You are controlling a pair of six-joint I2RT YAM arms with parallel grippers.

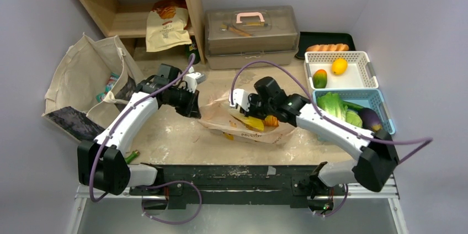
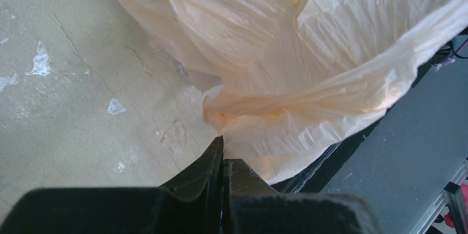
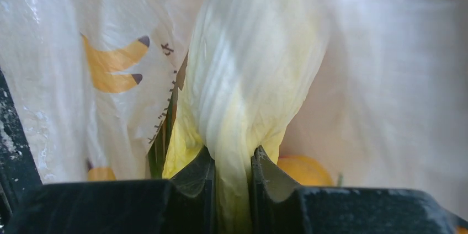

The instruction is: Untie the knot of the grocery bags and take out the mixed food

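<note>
The pale-orange grocery bag (image 1: 259,134) lies crumpled in the middle of the table, with its mouth toward the arms. My left gripper (image 1: 194,108) is at the bag's left edge. Its jaws are shut (image 2: 222,141), and taut folds of bag plastic (image 2: 287,52) run to their tips. My right gripper (image 1: 243,113) reaches into the bag. It is shut (image 3: 232,154) on a yellow-white long cabbage (image 3: 254,68) that stands up between the fingers. A round orange fruit (image 3: 303,170) lies behind it inside the bag (image 3: 110,24). The knot is out of view.
A white basket (image 1: 361,57) with two fruits and a blue basket (image 1: 381,101) with greens and an aubergine stand at the right. A clear toolbox (image 1: 251,35), a wooden shelf (image 1: 138,2) and a canvas tote (image 1: 83,74) line the back and left.
</note>
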